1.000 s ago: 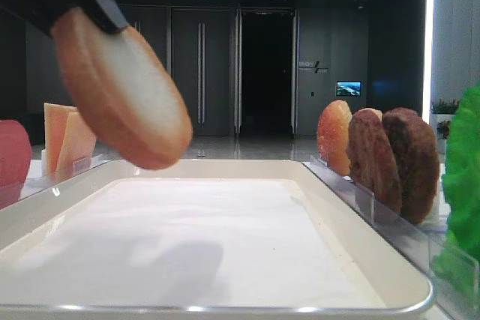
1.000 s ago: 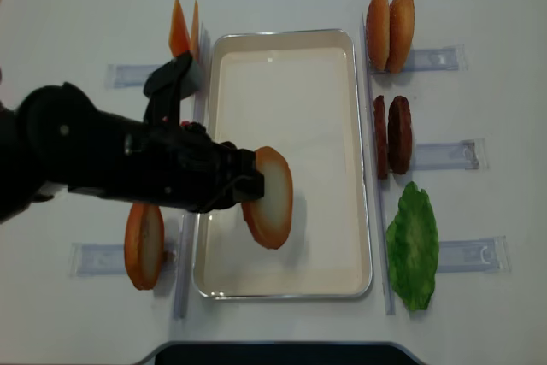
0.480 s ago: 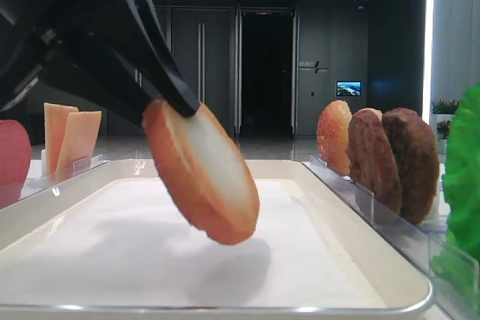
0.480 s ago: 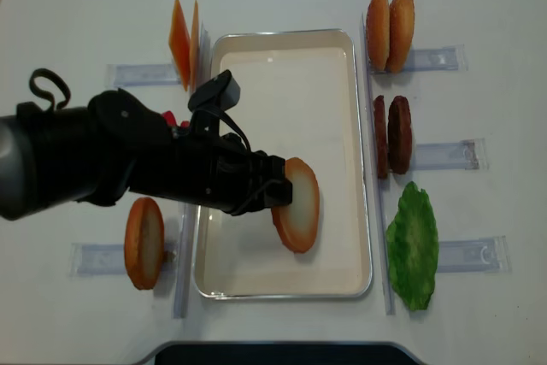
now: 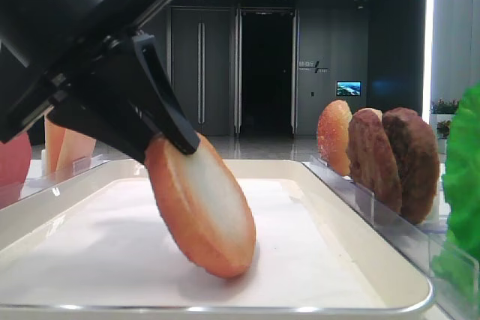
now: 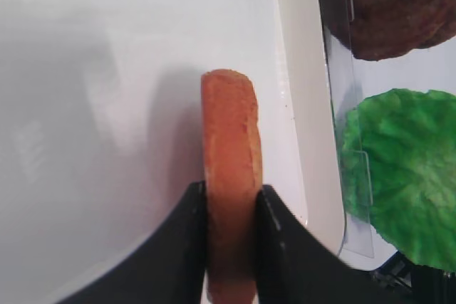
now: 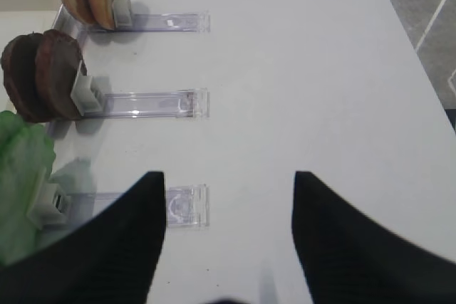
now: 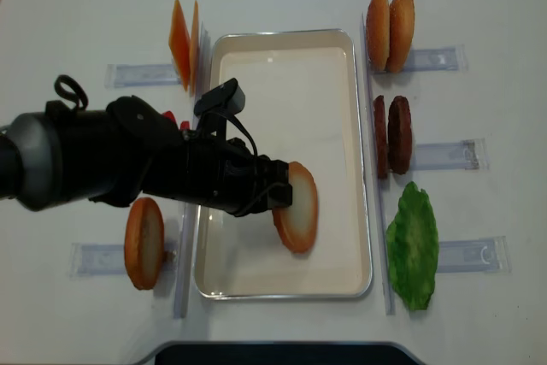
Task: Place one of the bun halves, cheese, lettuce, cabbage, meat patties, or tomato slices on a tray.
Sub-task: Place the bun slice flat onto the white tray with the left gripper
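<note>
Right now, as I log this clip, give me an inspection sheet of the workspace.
Surface: white table.
Job's things: bun half tilted, lower edge on the tray; meat patties, lettuce, cheese upright in clear holders.
Clutter: nothing seen.
Grippers: left gripper shut on the bun half; right gripper open, empty, over the table.
Cables: black loop on the left arm.
Surroundings: dark doors behind.

Tilted bun half [image 8: 297, 207] on tray [image 8: 282, 66]

Glossy cream tray [image 8: 363, 160], matt paper lining; rough-grained meat patties [image 8: 392, 134].
</note>
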Controlling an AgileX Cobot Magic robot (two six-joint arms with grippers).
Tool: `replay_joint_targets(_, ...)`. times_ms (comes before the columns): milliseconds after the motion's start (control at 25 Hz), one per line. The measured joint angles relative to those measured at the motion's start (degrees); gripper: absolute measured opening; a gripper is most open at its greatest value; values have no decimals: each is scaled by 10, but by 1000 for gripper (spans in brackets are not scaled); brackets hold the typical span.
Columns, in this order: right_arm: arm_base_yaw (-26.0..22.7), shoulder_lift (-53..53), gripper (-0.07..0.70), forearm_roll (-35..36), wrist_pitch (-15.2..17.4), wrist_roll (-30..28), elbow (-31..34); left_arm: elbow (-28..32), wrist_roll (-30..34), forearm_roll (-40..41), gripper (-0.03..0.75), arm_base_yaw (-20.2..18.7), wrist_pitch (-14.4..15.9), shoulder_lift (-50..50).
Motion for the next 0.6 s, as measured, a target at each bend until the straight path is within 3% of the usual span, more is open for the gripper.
replay_joint_targets(280, 0, 0, 408, 0, 0, 0, 0, -1, -26, 34, 154, 0, -4, 0)
replay_joint_targets(360, 0, 0, 408, 0, 0, 0, 0, -1, -42, 54, 202, 0, -5, 0)
replay_joint_targets(600, 0, 0, 408, 0, 0, 0, 0, -1, -144, 160, 453, 0, -7, 1)
